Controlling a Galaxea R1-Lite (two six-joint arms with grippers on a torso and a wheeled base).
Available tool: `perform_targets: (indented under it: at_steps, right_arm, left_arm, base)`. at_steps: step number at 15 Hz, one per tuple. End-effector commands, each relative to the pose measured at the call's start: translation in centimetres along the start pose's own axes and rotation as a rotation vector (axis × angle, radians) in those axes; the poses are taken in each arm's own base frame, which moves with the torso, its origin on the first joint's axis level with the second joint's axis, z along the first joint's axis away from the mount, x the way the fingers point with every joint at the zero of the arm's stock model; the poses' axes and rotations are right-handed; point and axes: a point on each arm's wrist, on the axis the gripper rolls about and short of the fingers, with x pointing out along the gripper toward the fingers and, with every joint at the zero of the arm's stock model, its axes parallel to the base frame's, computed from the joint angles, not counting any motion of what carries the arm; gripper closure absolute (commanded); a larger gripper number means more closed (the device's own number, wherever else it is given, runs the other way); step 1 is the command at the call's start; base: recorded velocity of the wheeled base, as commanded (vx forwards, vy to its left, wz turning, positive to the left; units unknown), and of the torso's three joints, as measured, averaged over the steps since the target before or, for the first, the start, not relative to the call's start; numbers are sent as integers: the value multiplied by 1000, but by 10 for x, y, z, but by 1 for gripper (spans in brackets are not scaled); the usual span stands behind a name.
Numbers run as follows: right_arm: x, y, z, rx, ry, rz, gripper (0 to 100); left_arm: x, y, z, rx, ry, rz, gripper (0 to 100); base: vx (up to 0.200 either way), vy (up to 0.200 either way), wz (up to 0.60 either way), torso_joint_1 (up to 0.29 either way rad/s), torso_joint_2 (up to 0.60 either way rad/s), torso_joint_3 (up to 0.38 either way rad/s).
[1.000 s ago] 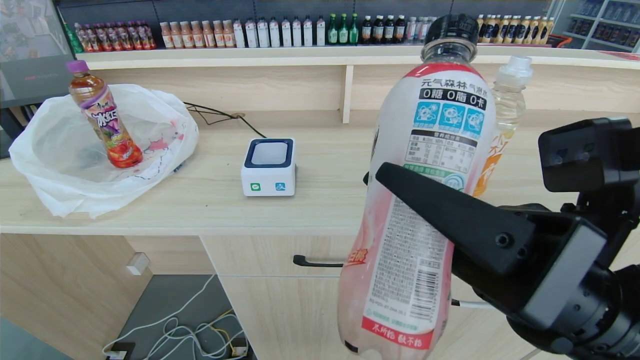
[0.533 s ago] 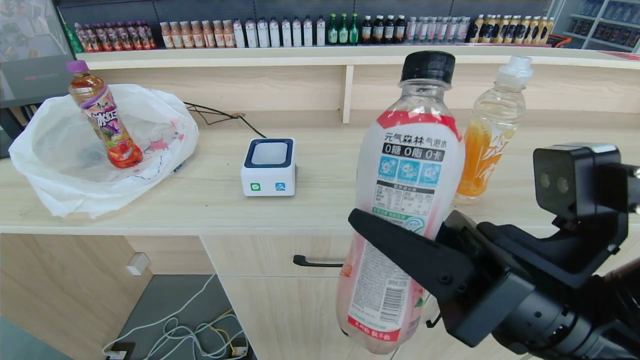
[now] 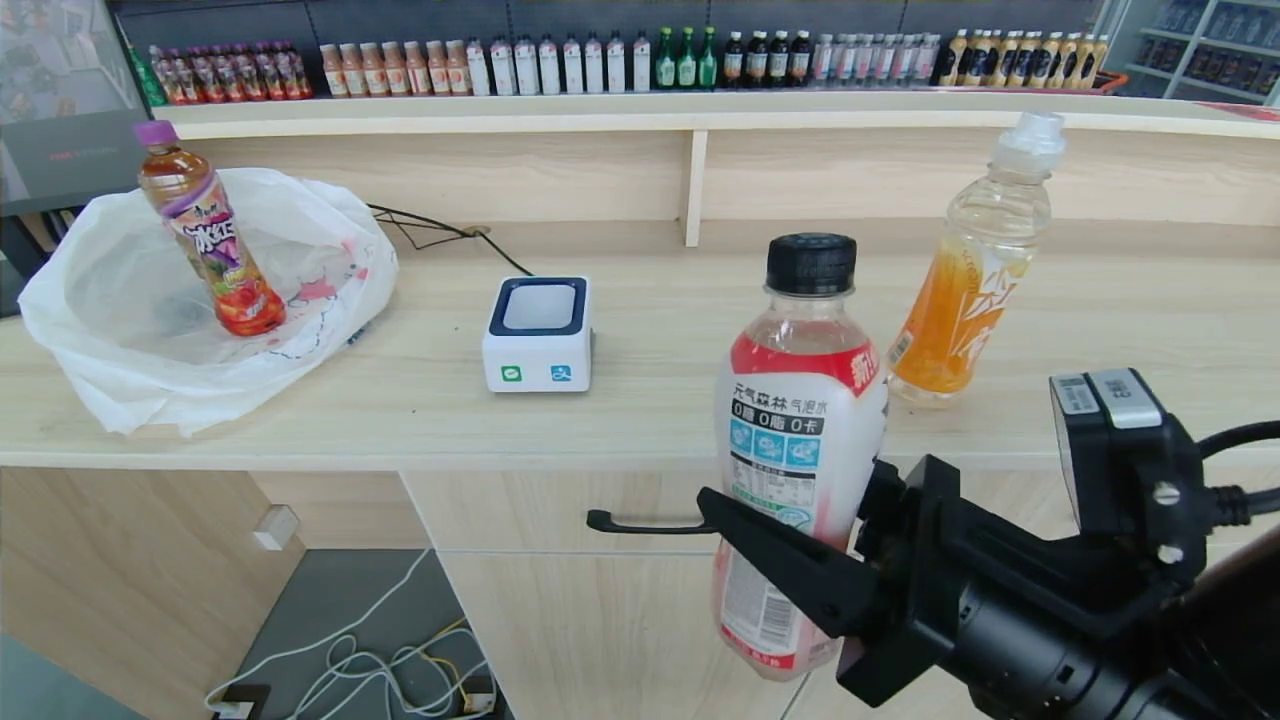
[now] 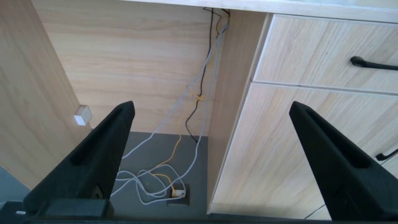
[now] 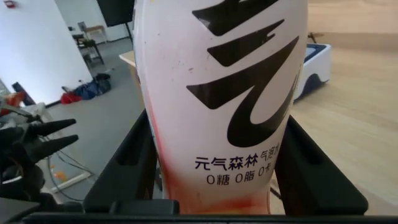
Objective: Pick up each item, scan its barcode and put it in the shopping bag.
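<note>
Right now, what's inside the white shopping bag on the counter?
One tea bottle with a purple cap stands tilted inside the shopping bag, its base on the bag's floor. The bag's crumpled folds hide anything lying low along its sides.

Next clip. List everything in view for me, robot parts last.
pink bottle: one, pink and white with black cap, held upright before the counter's edge
orange bottle: one, orange with clear cap, counter's right
tea bottle: one, brown with purple cap, tilted in the bag
bag: one, white, counter's left
scanner: one, white with dark blue top, counter's middle
counter: one, light wood
shelf bottles: one row, mixed colours, behind the counter
cables: several, white and yellow, floor
right claw: black, shut on the pink bottle
left claw: black, open, below the counter
</note>
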Motion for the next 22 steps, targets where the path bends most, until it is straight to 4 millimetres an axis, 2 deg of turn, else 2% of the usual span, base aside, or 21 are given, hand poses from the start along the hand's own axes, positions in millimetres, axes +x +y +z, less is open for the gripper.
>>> perform_targets:
  at_steps: [1,3,6,8,11,15,18,22]
  right_arm:
    - [0,-7,0,-50,0,-49,100]
    - [-5,-15,-3,-132,19,-150,100]
    - [-5,-20,-2,-164,17,-286,100]
    - [-9,-20,-1,-226,28,-296,100]
    - [-2,-20,6,-228,-9,-297,100]
    - [-2,-20,10,-225,-24,-299,100]
    - [11,-30,28,-237,-115,-336,100]
    - [7,-30,30,-237,-118,-343,100]
  left_arm:
    - [0,0,0,-1,0,0,0]
    - [0,0,0,0,0,0,0]
    - [0,0,0,-1,0,-2,0]
    - [0,0,0,0,0,0,0]
    - [0,0,0,5,1,-2,0]
    - [0,0,0,0,1,-2,0]
    - [0,0,0,0,1,-2,0]
    - [0,0,0,-1,1,0,0]
  base:
    - [0,0,0,0,0,0]
    - [0,0,0,0,0,0]
    - [0,0,0,0,0,0]
    - [0,0,0,0,0,0]
    - [0,0,0,0,0,0]
    - [0,0,0,0,0,0]
    - [0,0,0,0,0,0]
    - [0,50,0,1,1,1]
